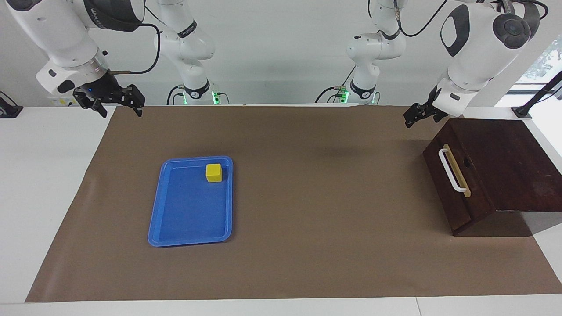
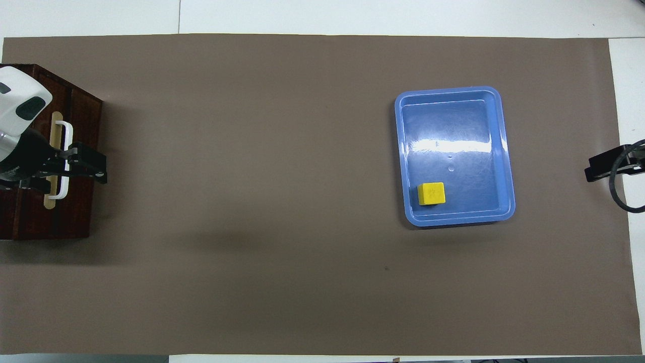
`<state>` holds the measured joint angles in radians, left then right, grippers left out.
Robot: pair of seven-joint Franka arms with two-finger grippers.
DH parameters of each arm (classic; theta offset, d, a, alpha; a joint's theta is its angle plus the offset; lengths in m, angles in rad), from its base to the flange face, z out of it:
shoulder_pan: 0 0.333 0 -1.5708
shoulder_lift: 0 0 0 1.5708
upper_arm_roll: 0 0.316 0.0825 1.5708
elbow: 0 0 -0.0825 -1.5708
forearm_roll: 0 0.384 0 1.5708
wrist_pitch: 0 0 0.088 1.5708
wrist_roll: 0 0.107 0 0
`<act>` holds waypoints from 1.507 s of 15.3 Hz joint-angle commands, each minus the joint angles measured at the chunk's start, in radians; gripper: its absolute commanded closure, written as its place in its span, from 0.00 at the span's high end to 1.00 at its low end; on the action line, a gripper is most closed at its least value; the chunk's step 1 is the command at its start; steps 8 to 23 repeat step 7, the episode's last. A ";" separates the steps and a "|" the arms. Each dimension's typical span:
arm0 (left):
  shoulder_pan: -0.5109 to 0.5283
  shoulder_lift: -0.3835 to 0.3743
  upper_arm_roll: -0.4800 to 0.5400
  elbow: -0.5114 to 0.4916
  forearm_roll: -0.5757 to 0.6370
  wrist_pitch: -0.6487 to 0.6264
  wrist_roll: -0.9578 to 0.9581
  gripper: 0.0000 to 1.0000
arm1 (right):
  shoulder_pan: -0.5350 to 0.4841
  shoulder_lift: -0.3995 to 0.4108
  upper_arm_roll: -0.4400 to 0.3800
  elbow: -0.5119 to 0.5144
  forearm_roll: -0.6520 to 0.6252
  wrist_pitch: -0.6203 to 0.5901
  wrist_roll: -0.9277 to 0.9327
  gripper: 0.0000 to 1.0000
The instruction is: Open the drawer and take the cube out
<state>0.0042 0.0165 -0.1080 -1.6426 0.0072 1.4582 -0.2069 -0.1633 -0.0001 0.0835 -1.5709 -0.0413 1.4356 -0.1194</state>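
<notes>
The drawer [image 1: 456, 193] is shut, its dark front flush with the dark wooden box [image 1: 505, 162] at the left arm's end of the table. Its white bar handle [image 1: 452, 171] is free. In the overhead view the drawer [image 2: 83, 126] lies partly under my left arm. The yellow cube [image 1: 214, 172] sits in a blue tray [image 1: 189, 228], in the corner nearer the robots; it also shows in the overhead view [image 2: 431, 193]. My left gripper [image 1: 422, 115] hangs open and empty in the air over the drawer front, touching nothing. My right gripper [image 1: 116, 102] is open and empty, raised over its end of the table.
The blue tray [image 2: 456, 214] lies on the brown mat [image 1: 307, 197] toward the right arm's end. White table surface [image 1: 48, 184] borders the mat. The wooden box stands partly off the mat's edge.
</notes>
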 commanded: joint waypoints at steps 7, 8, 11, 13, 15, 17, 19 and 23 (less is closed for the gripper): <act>-0.018 -0.053 0.008 -0.060 -0.010 0.024 0.032 1.00 | -0.009 -0.005 0.009 0.002 -0.016 0.008 0.012 1.00; -0.018 -0.053 0.008 -0.060 -0.010 0.024 0.032 1.00 | -0.009 -0.005 0.009 0.002 -0.016 0.008 0.012 1.00; -0.018 -0.053 0.008 -0.060 -0.010 0.024 0.032 1.00 | -0.009 -0.005 0.009 0.002 -0.016 0.008 0.012 1.00; -0.018 -0.053 0.008 -0.060 -0.010 0.024 0.032 1.00 | -0.009 -0.005 0.009 0.002 -0.016 0.008 0.012 1.00; -0.018 -0.053 0.008 -0.060 -0.010 0.024 0.032 1.00 | -0.009 -0.005 0.009 0.002 -0.016 0.008 0.012 1.00; -0.018 -0.053 0.008 -0.060 -0.010 0.024 0.032 1.00 | -0.009 -0.005 0.009 0.002 -0.016 0.008 0.012 1.00; -0.018 -0.053 0.008 -0.060 -0.010 0.024 0.032 1.00 | -0.009 -0.005 0.009 0.002 -0.016 0.008 0.012 1.00; -0.018 -0.053 0.008 -0.060 -0.010 0.024 0.032 1.00 | -0.009 -0.005 0.009 0.002 -0.016 0.008 0.012 1.00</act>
